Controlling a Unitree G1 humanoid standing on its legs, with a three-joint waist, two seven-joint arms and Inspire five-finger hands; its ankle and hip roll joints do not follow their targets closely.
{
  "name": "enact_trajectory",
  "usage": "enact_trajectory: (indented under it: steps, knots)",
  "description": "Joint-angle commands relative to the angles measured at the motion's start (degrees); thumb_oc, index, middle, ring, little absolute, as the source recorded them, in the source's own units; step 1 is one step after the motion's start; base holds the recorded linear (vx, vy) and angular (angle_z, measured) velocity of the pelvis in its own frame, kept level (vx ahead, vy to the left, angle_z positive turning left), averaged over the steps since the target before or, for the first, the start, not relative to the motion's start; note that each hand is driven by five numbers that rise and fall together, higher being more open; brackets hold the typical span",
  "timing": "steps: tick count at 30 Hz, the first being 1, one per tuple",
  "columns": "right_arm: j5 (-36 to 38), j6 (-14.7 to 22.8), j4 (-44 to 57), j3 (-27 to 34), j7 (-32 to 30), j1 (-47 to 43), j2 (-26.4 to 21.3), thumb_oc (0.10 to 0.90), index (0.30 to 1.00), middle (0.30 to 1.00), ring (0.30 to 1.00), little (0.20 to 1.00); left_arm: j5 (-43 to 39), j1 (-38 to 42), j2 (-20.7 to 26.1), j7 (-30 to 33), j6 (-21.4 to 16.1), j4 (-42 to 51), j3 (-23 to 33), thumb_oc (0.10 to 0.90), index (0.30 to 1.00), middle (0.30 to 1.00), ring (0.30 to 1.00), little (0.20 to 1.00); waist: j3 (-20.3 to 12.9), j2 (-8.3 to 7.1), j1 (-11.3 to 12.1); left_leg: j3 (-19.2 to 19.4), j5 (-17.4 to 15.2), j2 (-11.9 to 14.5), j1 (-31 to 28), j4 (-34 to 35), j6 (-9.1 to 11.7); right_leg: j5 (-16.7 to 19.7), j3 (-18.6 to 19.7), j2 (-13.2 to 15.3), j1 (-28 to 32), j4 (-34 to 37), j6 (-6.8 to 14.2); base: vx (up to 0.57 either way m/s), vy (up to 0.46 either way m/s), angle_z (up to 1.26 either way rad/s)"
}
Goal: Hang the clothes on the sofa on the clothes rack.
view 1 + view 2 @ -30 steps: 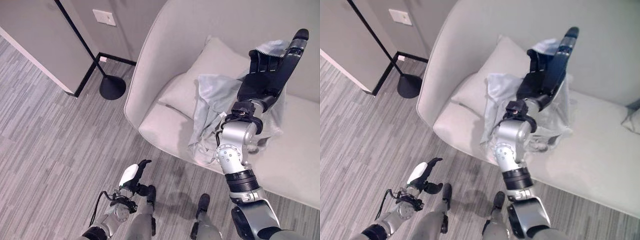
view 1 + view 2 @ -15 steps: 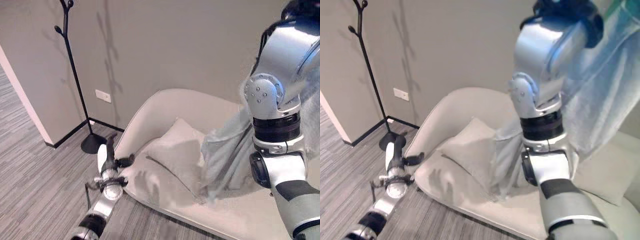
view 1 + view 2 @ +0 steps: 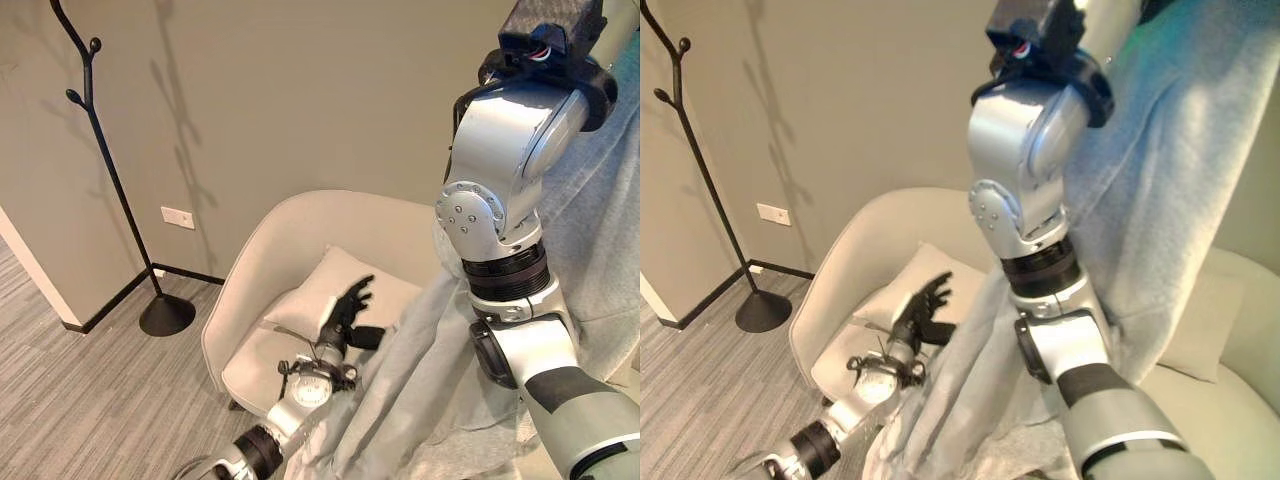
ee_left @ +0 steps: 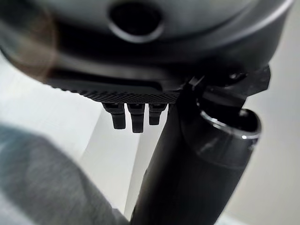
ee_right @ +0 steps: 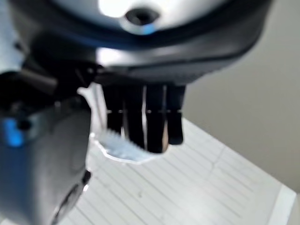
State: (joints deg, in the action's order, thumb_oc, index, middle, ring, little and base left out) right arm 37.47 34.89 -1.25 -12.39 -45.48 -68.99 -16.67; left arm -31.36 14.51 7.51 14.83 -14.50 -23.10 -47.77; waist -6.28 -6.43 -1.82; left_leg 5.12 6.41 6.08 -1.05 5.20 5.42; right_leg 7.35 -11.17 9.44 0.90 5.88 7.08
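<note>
Garment (image 3: pixel 600 240), pale grey, hangs from the raised right hand (image 5: pixel 140 124), whose fingers curl on a fold of it; its hem trails over the sofa (image 3: pixel 250 300). Left hand (image 3: pixel 345 310) is spread, empty. That small pinch could slip before the rack (image 3: pixel 110 180), well apart

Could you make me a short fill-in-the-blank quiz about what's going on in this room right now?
1. The right hand holds up a light grey ____.
2. The black clothes rack stands on the floor to the ____ of the sofa.
3. The left hand hovers with straight fingers over the sofa's ____.

Missing words: garment; left; cushion
</note>
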Motion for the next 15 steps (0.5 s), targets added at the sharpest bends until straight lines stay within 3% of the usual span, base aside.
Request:
enact_trajectory:
  steps: [1,5,15]
  knots:
    - [1.27,-1.49,-5.68,1.91,2.17,-10.02,-3.48,0.400,0.300,0.300,0.300,0.300,4.06,6.81,1.81,-3.85,-2.88,3.09,3.73,0.800,0.900,0.900,0.900,0.900,2.01,0.58,4.08,-0.30,-8.09,1.06,-2.19,-0.20,-0.84,-4.64,0.93,0.56,2.06,-0.88,0.35,-0.01,-0.012,-0.21]
    - [1.42,-0.82,-5.36,3.78,2.93,-8.24,-5.26,0.400,0.300,0.300,0.300,0.300,13.29,4.94,5.59,-2.02,-1.91,1.43,5.98,0.800,0.900,0.900,0.900,0.900,2.23,0.80,4.78,-0.56,-8.22,0.87,-2.29,-0.20,-0.89,-4.81,0.81,0.59,2.27,-0.88,0.41,0.00,-0.005,-0.02]
    - [0.77,0.36,-5.67,4.22,3.38,-7.89,-6.59,0.400,0.300,0.300,0.300,0.300,23.39,3.70,8.20,3.62,-2.79,-3.96,10.23,0.800,0.900,0.900,0.900,0.900,2.11,0.50,5.29,-1.03,-8.67,0.76,-2.69,-0.20,-0.81,-5.39,0.15,0.41,2.92,-0.88,0.35,0.00,-0.001,0.01]
